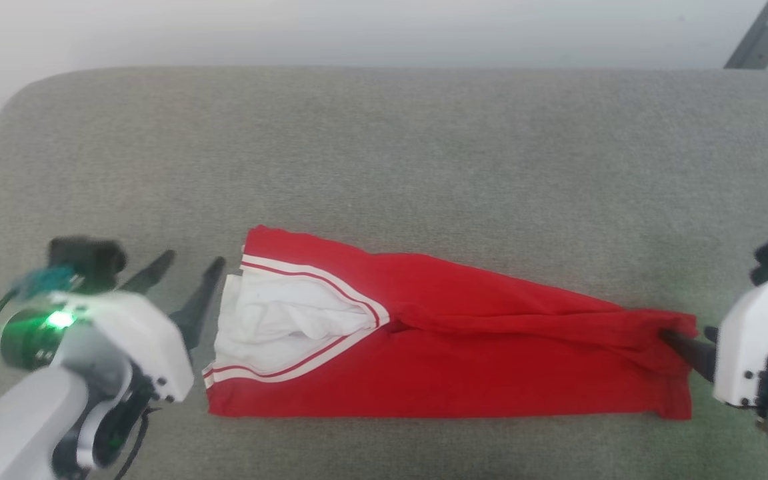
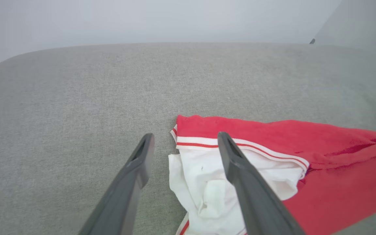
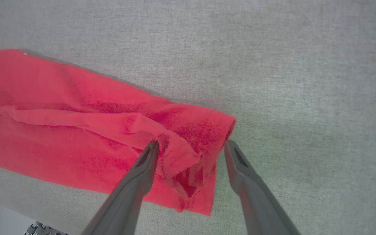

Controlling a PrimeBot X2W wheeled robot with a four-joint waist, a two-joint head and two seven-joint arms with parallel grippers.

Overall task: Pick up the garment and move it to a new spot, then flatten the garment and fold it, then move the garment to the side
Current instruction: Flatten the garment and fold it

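The garment is laid lengthwise across the near half of the grey cloth-covered counter, folded into a long red band, with a white sleeve and its striped trim bunched at the robot's left and the hem at its right. The left jaws are seen wide open and holding nothing. In the left wrist view one of their fingers is over the sleeve and the other over bare counter. The right jaws are likewise spread wide, straddling the rumpled hem corner. Cloth is touched there but not clamped, so nothing is held. The garment is judged to be light, soft and entirely limp: it can be expected to sag from wherever it is lifted, and its stacked layers to slide apart unless they are pinched together. The loose sleeve is likely to spill out if it is taken alone. A firmer hold is probably offered by the trimmed shoulder edge at one end and the doubled hem corner at the other, both taken at once. Dragging over the cloth counter should be avoided, since wrinkles would probably be raised.
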